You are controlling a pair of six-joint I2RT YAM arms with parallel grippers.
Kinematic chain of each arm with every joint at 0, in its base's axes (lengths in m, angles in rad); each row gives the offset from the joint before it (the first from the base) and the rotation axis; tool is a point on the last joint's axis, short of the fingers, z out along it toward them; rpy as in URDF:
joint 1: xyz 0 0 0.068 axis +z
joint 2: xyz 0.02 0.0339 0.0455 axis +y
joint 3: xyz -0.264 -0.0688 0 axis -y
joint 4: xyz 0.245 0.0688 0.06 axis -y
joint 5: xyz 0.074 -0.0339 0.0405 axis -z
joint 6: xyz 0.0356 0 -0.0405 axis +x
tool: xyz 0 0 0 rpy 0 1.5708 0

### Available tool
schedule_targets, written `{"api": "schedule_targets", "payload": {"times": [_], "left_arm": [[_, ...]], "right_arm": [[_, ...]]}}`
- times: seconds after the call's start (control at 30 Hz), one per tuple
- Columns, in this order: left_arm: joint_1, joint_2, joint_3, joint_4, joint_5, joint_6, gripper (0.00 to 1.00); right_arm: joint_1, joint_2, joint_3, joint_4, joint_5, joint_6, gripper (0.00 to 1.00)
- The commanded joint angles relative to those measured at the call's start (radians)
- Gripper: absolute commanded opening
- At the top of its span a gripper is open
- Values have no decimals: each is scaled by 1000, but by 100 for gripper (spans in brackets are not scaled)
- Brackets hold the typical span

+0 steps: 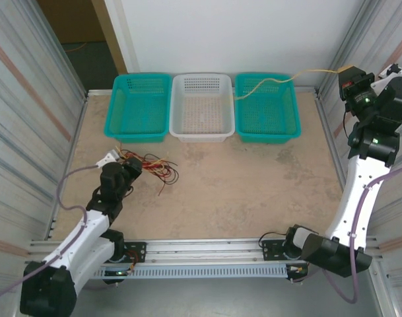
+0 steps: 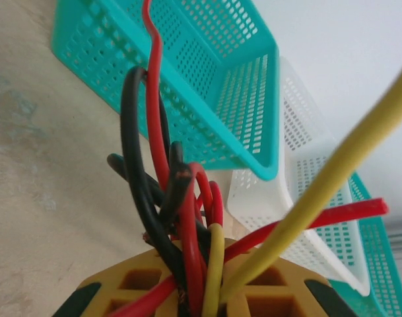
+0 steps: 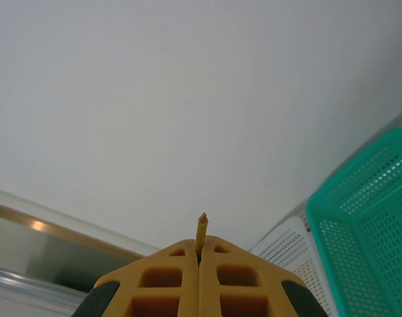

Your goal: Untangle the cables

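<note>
While the left gripper (image 1: 129, 168) clamps the red, black and yellow cables (image 1: 153, 166) near the left edge of the table (image 1: 253, 191), the right gripper (image 1: 344, 74), pinched shut on a yellow cable (image 1: 273, 82), hangs raised at the far right corner; open surface lies between.

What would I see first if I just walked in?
Probably the tangle of red, black and yellow cables pinched in the left gripper, on the left of the table. Then the yellow cable that the right gripper holds high to the right of the right teal basket.
</note>
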Motion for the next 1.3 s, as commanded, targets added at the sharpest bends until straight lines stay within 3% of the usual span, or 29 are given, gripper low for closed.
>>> {"api": "schedule_targets", "payload": {"times": [0.0, 0.23, 0.27, 0.33, 0.4, 0.43, 0.47, 0.63, 0.8, 1.07, 1.27], "left_arm": [[-92, 67, 52, 102, 31, 25, 0], [-341, 317, 205, 105, -29, 69, 1], [-356, 343, 227, 94, -35, 74, 10], [-373, 394, 261, 78, -42, 80, 39], [-373, 427, 285, 56, -53, 77, 60], [-370, 436, 302, 34, -56, 79, 78], [-368, 439, 318, 14, -53, 89, 83], [-348, 405, 416, -127, -30, 135, 86], [-270, 298, 464, -292, 37, 97, 87], [-181, 76, 413, -416, 102, 115, 86], [-168, -11, 372, -468, 91, 86, 87]], "right_arm": [[-7, 46, 28, 23, 66, -46, 0], [12, 167, 88, 18, 139, -90, 0], [16, 177, 89, 21, 154, -97, 0], [24, 202, 85, 39, 176, -105, 0], [32, 229, 80, 57, 186, -101, 0], [41, 239, 72, 74, 198, -100, 0], [49, 245, 63, 88, 214, -100, 0], [113, 260, 16, 178, 350, -124, 0], [157, 337, 24, 234, 377, -120, 0], [239, 411, -59, 392, 533, -160, 0], [261, 433, -155, 441, 529, -113, 0]]}}
